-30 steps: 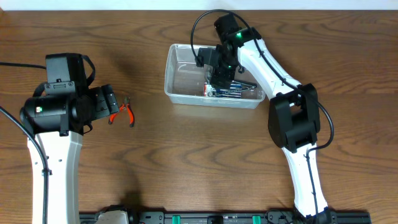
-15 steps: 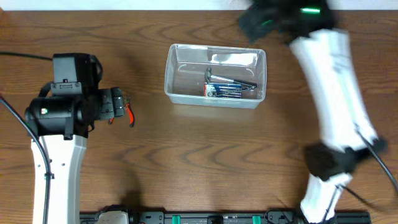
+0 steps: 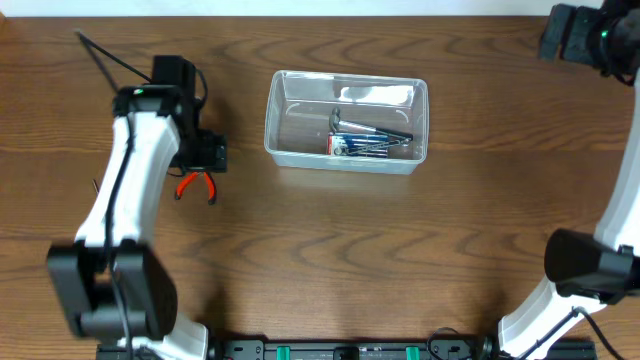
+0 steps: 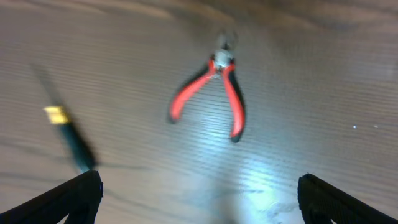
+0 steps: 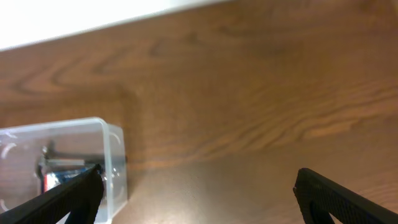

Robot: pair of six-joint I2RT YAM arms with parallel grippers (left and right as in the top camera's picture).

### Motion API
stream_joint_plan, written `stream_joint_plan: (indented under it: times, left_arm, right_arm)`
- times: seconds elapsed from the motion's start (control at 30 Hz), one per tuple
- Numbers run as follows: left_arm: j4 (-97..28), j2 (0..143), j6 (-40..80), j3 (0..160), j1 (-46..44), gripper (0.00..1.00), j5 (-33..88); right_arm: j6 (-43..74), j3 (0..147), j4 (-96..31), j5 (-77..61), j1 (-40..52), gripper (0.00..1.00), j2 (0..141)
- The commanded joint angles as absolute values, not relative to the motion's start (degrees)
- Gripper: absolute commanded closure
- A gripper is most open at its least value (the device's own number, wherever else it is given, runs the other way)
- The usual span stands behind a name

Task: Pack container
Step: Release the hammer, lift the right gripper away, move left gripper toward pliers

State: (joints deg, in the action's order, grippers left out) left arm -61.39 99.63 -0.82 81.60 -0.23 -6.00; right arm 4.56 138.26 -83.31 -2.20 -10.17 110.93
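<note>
Two claws stand wide and empty. The left gripper (image 4: pixel 199 200) hangs over the table (image 3: pixel 320 250) with its jaws spread. The red-handled pliers (image 4: pixel 222 65) lie flat on the wood below and ahead of it, clear of the fingers. A dark slim tool (image 4: pixel 74 144) with a yellow band lies to the left of the pliers, too blurred to name. The right gripper (image 5: pixel 196 194) is up at the far right corner, jaws likewise spread, holding nothing.

Between the arms, toward the far side, the container (image 3: pixel 295 120) sits upright with several tools (image 3: pixel 372 142) already lying in its right half. The packing looks partly done, since at least the pliers and the dark tool are outside. The container is near the left claw, on its right. It lies well apart from the right claw, to that claw's left.
</note>
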Motion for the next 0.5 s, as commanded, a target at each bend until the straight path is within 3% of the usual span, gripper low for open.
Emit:
stream_joint_plan:
  times: [0.0, 0.47]
  left_arm:
    - [-60.62, 102.91, 2.09, 80.14, -0.54, 0.01, -1.87]
    - [-48.49, 104.12, 1.74, 67.37, -0.97, 0.01, 3.88]
  right_arm:
    - [5.04, 137.34, -83.59, -3.88, -10.48, 0.01, 111.74]
    - [5.04, 135.39, -83.79, -3.92, -10.04, 0.01, 114.34]
